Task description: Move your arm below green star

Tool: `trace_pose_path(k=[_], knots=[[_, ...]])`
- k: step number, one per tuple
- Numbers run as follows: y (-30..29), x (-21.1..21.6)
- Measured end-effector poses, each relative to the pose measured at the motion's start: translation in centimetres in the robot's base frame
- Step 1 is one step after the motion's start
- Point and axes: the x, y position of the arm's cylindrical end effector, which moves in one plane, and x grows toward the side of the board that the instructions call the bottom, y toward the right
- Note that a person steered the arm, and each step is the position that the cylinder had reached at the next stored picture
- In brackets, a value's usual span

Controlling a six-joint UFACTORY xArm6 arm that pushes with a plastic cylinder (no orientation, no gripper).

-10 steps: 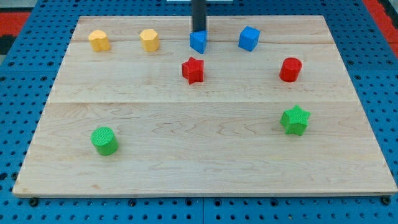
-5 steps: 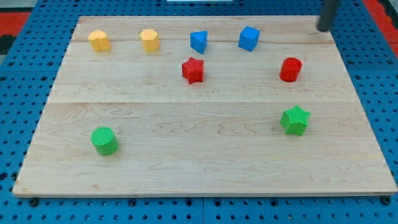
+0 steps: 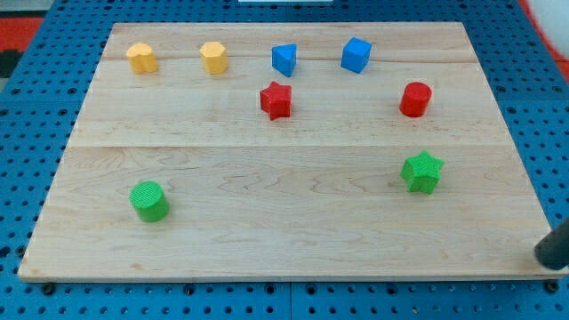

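Observation:
The green star (image 3: 421,172) lies on the right part of the wooden board (image 3: 284,222). My rod shows only as a blurred dark shape at the view's right edge, off the board's bottom right corner. My tip (image 3: 544,261) is well to the right of and below the green star, apart from every block.
A red cylinder (image 3: 415,99) sits above the green star. A red star (image 3: 276,100), a blue block (image 3: 284,60) and a blue cube (image 3: 356,54) lie near the top middle. Two yellow blocks (image 3: 141,58) (image 3: 213,57) are at the top left, a green cylinder (image 3: 148,201) at the bottom left.
My rod swept from behind the blue block at the top middle to the top right corner, then down the right side to the bottom right. No block moved.

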Motion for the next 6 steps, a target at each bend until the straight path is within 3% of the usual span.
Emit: trace_pose_path(k=[5, 6], knots=[[-10.0, -4.8], [-10.8, -8.7]])
